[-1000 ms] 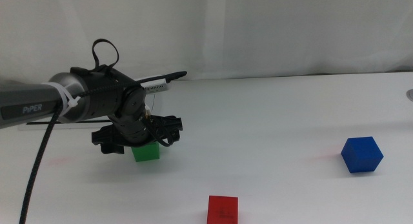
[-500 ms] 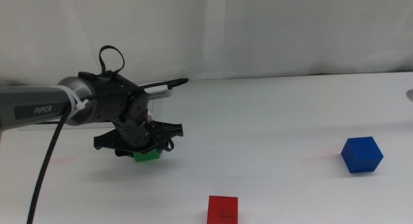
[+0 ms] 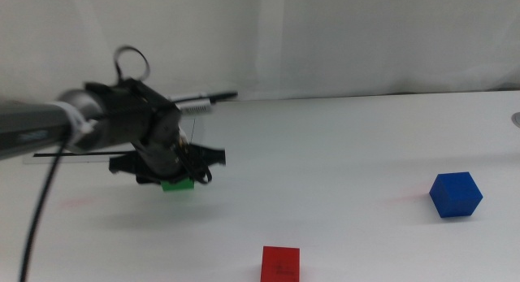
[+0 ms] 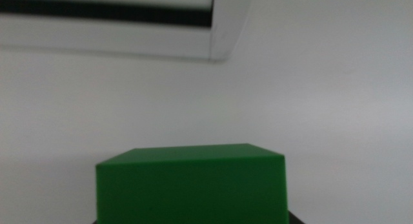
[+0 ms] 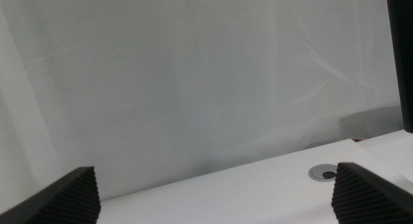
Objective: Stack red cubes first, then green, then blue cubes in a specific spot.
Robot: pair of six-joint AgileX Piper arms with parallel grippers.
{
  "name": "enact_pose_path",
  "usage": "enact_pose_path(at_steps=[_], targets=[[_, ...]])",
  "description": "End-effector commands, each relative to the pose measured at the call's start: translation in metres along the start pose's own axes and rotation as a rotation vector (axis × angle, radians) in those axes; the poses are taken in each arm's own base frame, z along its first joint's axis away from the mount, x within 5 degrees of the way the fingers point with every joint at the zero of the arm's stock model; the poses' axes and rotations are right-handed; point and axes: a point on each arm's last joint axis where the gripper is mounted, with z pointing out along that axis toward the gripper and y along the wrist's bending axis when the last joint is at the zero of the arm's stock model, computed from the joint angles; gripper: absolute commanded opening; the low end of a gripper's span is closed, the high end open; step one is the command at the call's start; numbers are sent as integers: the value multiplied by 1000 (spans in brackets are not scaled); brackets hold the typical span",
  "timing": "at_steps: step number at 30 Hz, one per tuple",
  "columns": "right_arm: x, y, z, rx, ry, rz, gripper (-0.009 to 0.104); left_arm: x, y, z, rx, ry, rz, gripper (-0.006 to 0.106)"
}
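My left gripper is shut on the green cube and holds it just above the white table at the left. In the left wrist view the green cube fills the space between the jaws. The red cube sits on the table at the front centre. The blue cube sits at the right. My right gripper is open and empty, out of the middle view, facing the back wall.
A long grey-framed panel with a dark slot lies on the table behind the left gripper. A round grommet is set in the table at the far right, and also shows in the middle view. A white wall backs the table.
My left gripper has risen a little and shifted slightly left, carrying the green cube off the table. The red and blue cubes have not moved.
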Motion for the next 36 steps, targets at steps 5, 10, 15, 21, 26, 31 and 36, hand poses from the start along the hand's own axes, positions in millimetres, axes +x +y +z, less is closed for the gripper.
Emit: enact_pose_path(at_steps=[5,10,15,21,26,31,36], targets=[[0,0,0,-4,-8,-8,97,-4,7,-71,75,-70,-6,-3],[0,0,0,-4,-8,-8,97,18,3,-125,91,-73,34,-3],[0,0,0,-4,-8,-8,97,55,-20,-165,153,-81,97,-3],[0,0,0,-4,-8,-8,97,98,-56,-191,251,-85,205,-3],[0,0,0,-4,-8,-10,97,131,-83,-195,238,-88,288,-3],[0,0,0,-4,-8,-10,97,150,-101,-186,221,-40,322,-3],[0,0,0,-4,-6,-10,97,161,-111,-165,163,49,318,-3]])
